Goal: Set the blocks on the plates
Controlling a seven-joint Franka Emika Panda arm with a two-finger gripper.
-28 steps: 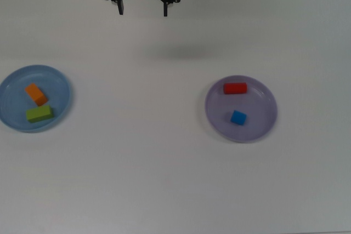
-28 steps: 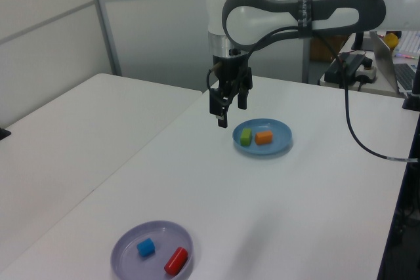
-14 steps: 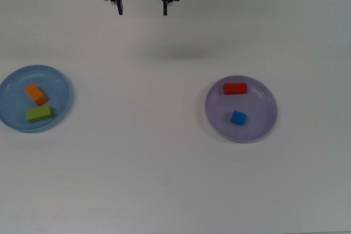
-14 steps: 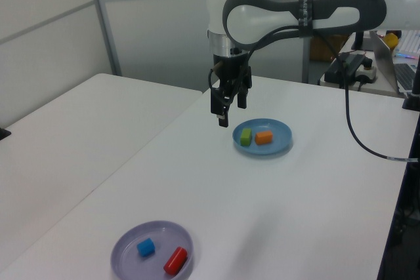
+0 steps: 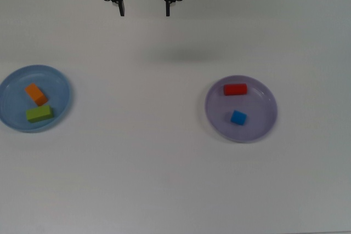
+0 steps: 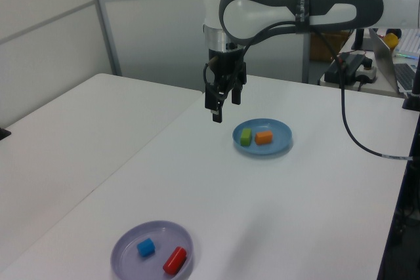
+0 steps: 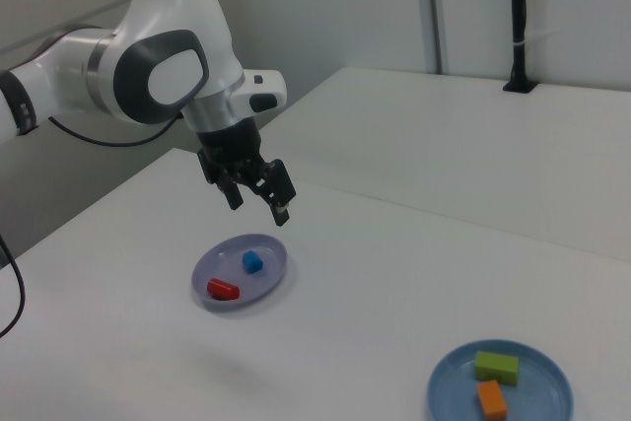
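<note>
Rising slightly since a second ago, the tool (image 6: 221, 111) hangs spread (empty); blocks on both plates lie unmoved.

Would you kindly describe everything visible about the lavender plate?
The lavender plate is round, shallow and smooth, pale purple with a slightly raised rim. It lies flat on the white table, at the top view's right. A red block and a small blue cube rest inside it, apart from each other. Nothing else touches it.

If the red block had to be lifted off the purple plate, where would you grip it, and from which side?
Across its two long sides, from straight above: the red block lies flat on the purple plate, slim, clear of the blue cube.
</note>
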